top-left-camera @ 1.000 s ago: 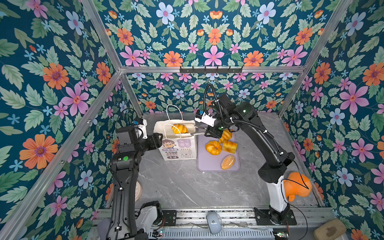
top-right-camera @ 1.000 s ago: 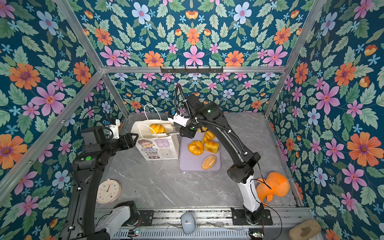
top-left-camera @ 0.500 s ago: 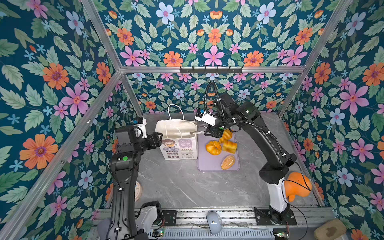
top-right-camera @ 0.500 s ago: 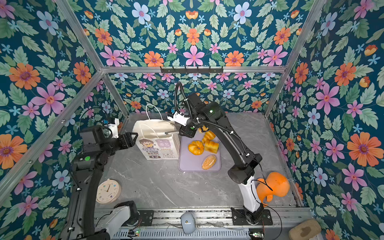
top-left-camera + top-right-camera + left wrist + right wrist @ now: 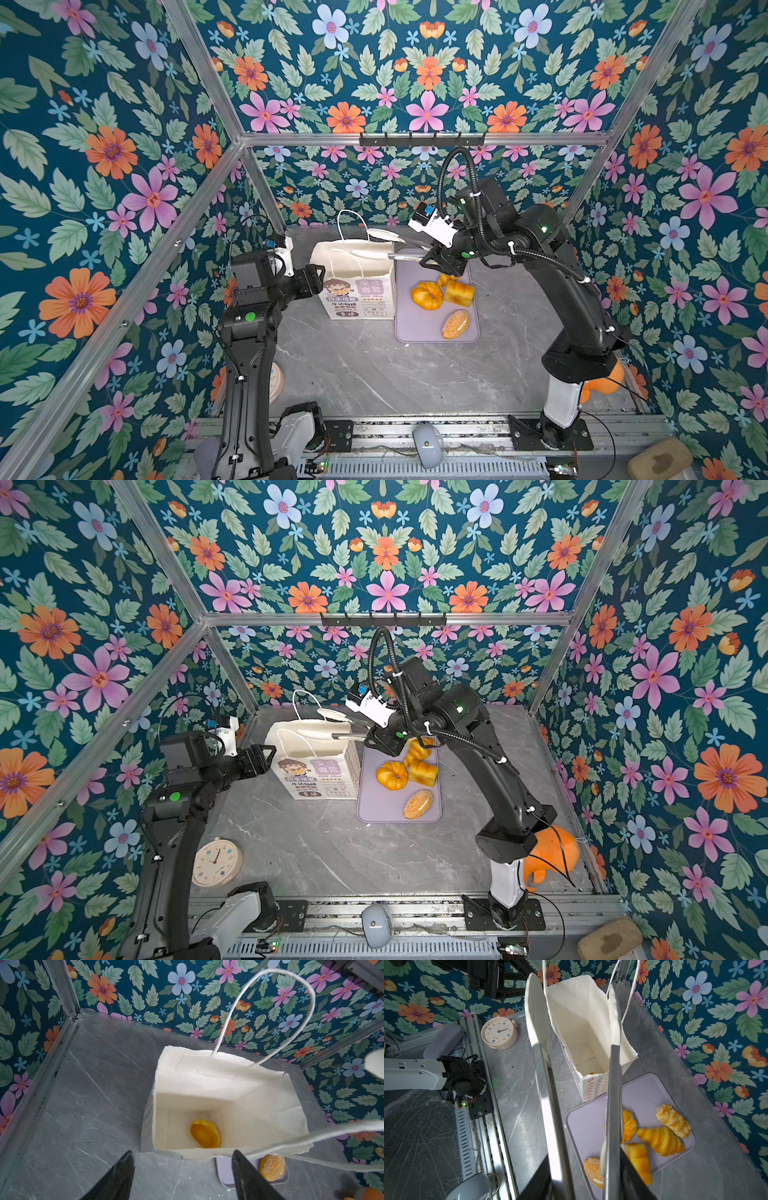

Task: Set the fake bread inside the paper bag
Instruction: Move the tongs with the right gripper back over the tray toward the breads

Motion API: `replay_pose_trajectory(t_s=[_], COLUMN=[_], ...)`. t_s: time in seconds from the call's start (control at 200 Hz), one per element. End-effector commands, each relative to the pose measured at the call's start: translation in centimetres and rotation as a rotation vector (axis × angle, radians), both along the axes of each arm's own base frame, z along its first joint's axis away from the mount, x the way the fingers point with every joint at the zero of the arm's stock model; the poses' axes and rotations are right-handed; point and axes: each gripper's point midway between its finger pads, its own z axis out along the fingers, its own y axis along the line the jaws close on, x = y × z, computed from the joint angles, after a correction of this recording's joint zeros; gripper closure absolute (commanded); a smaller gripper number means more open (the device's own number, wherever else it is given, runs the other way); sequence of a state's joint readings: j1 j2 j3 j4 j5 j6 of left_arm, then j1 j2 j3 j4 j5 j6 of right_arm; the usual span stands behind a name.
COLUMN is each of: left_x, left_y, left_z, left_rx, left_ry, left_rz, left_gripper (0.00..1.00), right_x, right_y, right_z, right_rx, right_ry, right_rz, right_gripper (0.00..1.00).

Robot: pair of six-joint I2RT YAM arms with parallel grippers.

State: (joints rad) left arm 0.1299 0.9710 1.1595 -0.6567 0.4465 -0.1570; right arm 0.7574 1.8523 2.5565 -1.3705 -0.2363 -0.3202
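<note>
A second ago one fake bread [image 5: 205,1133] sat at the paper bag's [image 5: 207,1076] mouth; now we see it on the bag floor, and the tongs [image 5: 536,1012] gripped by our right tool [image 5: 434,259] hang empty above. Our left tool [image 5: 182,1159] stands wide beside the bag. Five remain on the tray [image 5: 415,332]

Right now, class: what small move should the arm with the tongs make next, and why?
Probably draw the tongs back from over the bag toward the tray. The tongs are empty and apart, one bread already lies in the bag, and five other breads wait on the tray.
</note>
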Motion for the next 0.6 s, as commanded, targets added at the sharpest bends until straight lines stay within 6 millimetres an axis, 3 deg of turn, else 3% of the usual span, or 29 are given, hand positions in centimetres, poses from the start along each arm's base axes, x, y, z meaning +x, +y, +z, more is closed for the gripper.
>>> replay_pose_trajectory(t_s=[0.0,0.205,0.24,0.595], left_x=[0.2,0.1,0.1,0.1], left_y=[-0.1,-0.1,-0.1,-0.2], left_z=[0.2,0.0,0.1,-0.5], left_rx=[0.002,0.004,0.006,0.007], left_ry=[-0.018,-0.017,-0.020,-0.016], left_rz=[-0.007,-0.006,-0.007,-0.014], left_gripper=[0.25,0.25,0.25,0.25], right_x=[-0.7,-1.6,-2.5,-4.0], right_y=[-1.2,-3.5,-4.6,-8.5], right_z=[0.7,0.2,1.1,-4.1], right_rx=[0.035,0.051,0.073,0.064], right_ry=[0.034,0.095,0.087,0.217], right_rz=[-0.084,-0.216,-0.239,-0.476], right_gripper=[0.58,0.58,0.58,0.62])
